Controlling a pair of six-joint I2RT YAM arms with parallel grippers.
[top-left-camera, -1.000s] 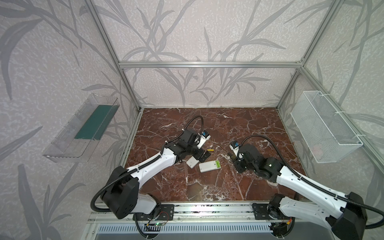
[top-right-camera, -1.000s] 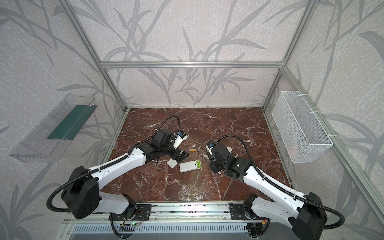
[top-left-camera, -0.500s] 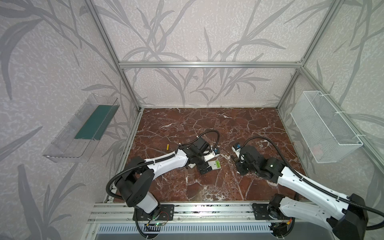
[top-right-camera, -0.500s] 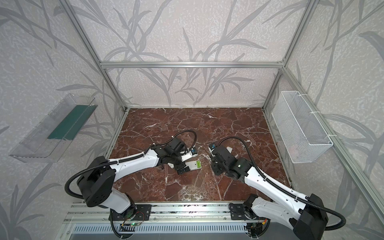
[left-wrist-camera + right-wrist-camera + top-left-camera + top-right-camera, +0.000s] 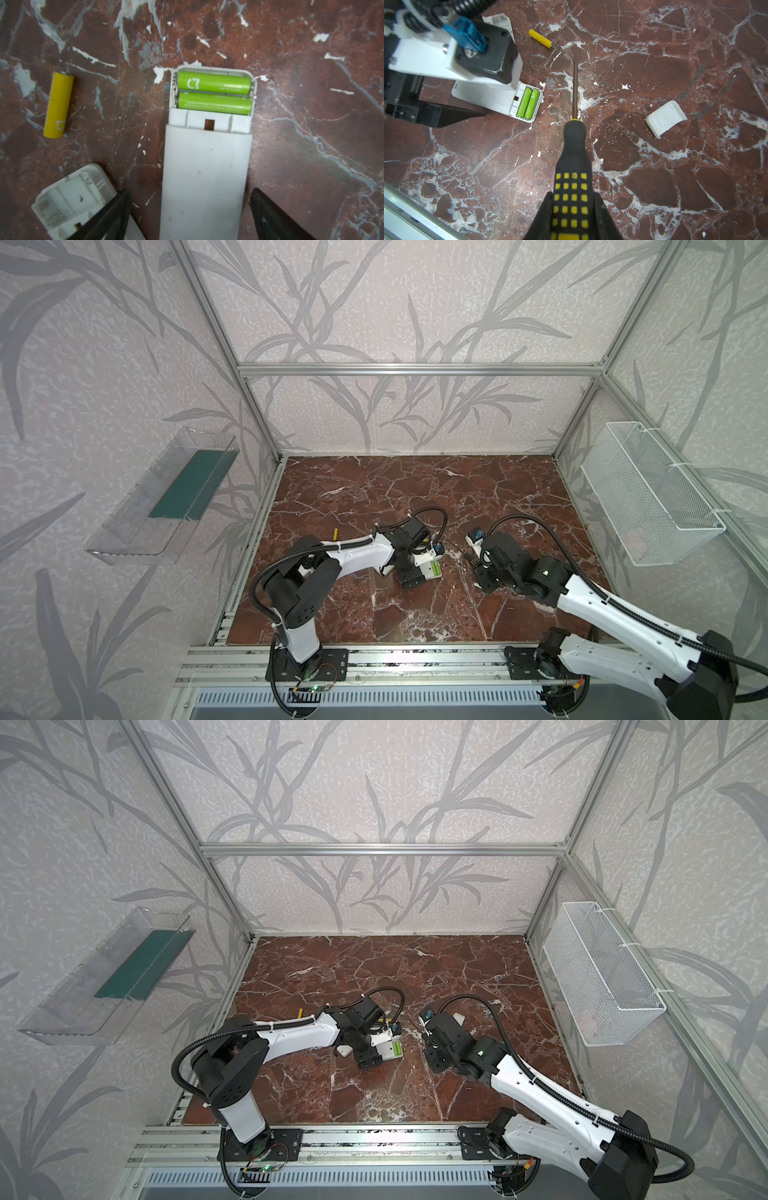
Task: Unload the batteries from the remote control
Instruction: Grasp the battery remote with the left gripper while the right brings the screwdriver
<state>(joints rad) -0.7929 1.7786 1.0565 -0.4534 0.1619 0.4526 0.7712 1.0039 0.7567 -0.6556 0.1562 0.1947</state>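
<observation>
While two green batteries [image 5: 214,93] lie side by side in the open compartment of the remote control [image 5: 205,176] on the tabletop [image 5: 311,145], the left gripper [image 5: 190,190] holds its jaws spread on both sides of its body. Near the remote control, the right gripper [image 5: 572,194] has its jaws pinching a screwdriver [image 5: 573,145] by the handle.

We see grey walls [image 5: 374,302] with a leaf pattern, a red-brown marble floor [image 5: 415,489], a clear plastic shelf [image 5: 124,539] and a white wire basket [image 5: 640,497].
</observation>
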